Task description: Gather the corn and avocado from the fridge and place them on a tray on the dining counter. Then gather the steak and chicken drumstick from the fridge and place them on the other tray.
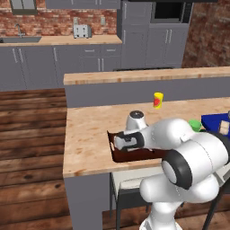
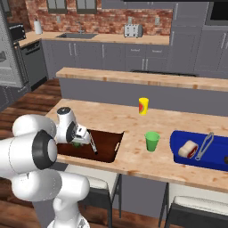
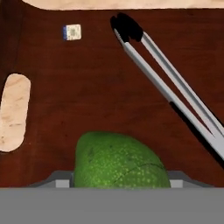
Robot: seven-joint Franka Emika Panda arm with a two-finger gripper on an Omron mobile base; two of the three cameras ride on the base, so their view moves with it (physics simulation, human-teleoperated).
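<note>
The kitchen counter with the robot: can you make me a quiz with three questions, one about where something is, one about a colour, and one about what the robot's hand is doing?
1. Where are the metal tongs in the hand view?
A. On the dark brown tray
B. In the green cup
C. On the floor

2. What colour is the other tray, the one with the steak?
A. Red
B. Blue
C. White

3. What is the hand doing?
A. Resting far from the counter
B. Holding the yellow cup
C. Low over the brown tray with the avocado between its fingers

Answers:
1. A, the tongs lie on the dark brown tray.
2. B, it shows blue in the right base view.
3. C, the avocado sits right between the fingers above the tray.
</note>
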